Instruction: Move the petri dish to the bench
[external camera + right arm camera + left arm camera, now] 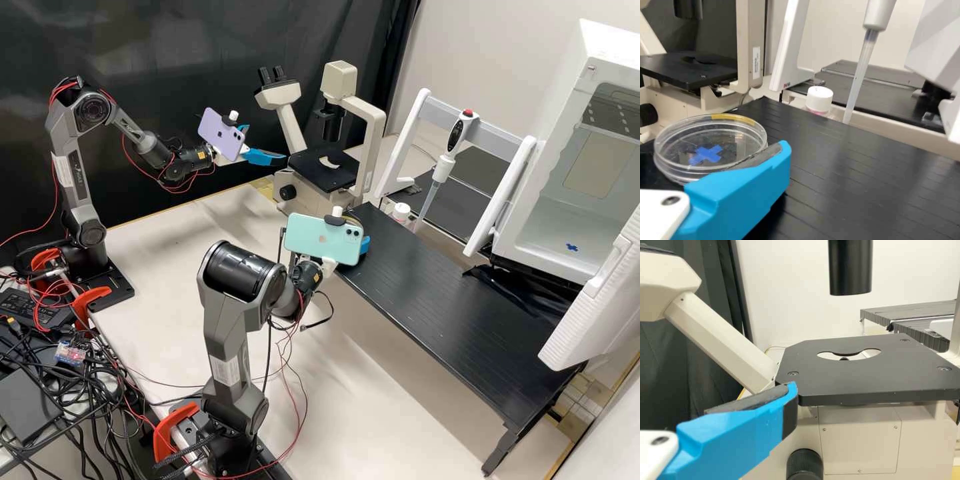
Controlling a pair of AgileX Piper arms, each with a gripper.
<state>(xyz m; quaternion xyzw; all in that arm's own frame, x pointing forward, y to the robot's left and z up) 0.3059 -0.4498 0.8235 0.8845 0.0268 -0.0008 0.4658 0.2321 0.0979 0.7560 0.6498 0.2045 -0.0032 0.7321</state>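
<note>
Black curtain [200,40] across the back, then a long black platform [440,287] with a beige microscope [339,79] at one end. Left gripper [268,143] is hanging out by the microscope, jaws spread. Right gripper [365,245] is at that platform end (can't tell if it's clamped, sorry). Clear petri dish [677,137] with a blue cross [706,155] sits right beside it.

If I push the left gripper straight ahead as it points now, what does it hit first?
Probably the near edge of the microscope stage, which lies ahead of the left gripper; depth and height are hard to judge.
</note>
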